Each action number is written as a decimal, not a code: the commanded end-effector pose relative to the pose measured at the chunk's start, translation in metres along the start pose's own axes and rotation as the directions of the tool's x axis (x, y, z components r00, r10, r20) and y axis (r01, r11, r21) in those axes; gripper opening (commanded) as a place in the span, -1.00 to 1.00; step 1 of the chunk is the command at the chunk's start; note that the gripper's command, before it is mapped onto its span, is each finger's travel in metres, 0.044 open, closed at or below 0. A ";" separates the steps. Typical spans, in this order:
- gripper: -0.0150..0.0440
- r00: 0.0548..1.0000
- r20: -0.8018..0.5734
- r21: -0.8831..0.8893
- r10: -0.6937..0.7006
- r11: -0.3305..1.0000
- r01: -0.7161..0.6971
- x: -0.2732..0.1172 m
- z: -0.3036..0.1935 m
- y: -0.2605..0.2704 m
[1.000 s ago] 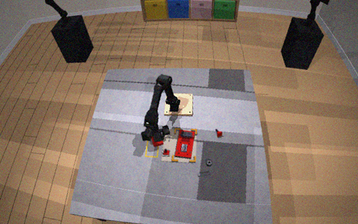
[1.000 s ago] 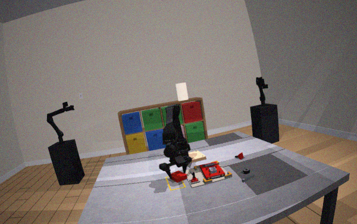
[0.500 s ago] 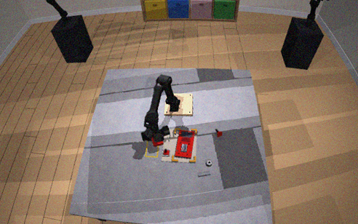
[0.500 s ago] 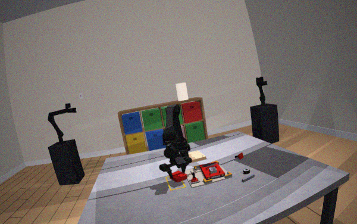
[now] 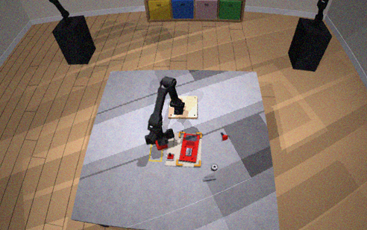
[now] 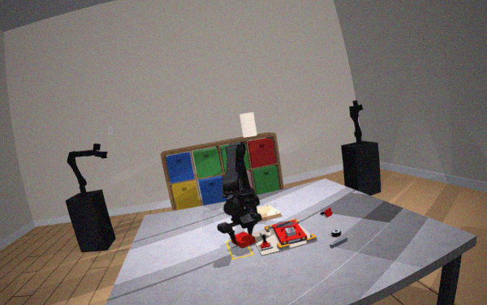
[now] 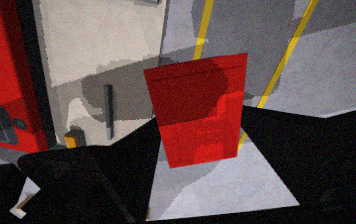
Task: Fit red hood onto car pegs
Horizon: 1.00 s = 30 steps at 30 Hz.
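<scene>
The red hood is by the rear edge of the yellow outline, left of the jig. My gripper is shut on the hood, with a black finger at each side of it. I cannot tell whether the hood is clear of the table. The red chassis sits in the jig, with the grey engine block on its deck. The pegs are too small to make out; the hood's corner holes are hidden.
A small red part with a black stem stands on the pale jig board, between hood and chassis. Right of the jig are another red part, a wheel and a grey bar.
</scene>
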<state>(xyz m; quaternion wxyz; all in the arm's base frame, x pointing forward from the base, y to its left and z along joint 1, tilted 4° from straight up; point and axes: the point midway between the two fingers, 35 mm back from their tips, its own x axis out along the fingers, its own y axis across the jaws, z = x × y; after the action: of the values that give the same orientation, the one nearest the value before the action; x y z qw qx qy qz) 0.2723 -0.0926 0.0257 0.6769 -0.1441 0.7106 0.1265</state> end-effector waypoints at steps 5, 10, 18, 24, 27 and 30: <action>-0.49 1.000 0.006 0.001 -0.005 1.000 0.005 -0.018 0.001 -0.001; -0.49 1.000 0.006 0.001 -0.005 1.000 0.005 -0.033 0.001 -0.001; -0.49 1.000 0.006 0.001 -0.005 1.000 0.005 -0.059 0.001 -0.001; -0.49 1.000 0.006 0.001 -0.005 1.000 0.005 -0.078 0.001 -0.001; -0.49 1.000 0.006 0.001 -0.005 1.000 0.005 -0.084 0.001 -0.001; -0.49 1.000 0.006 0.001 -0.005 1.000 0.005 -0.090 0.001 -0.001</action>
<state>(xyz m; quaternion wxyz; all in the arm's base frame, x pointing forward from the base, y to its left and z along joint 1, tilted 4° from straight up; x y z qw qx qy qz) 0.2758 -0.0903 0.1060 0.6762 -0.1451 0.7109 0.1279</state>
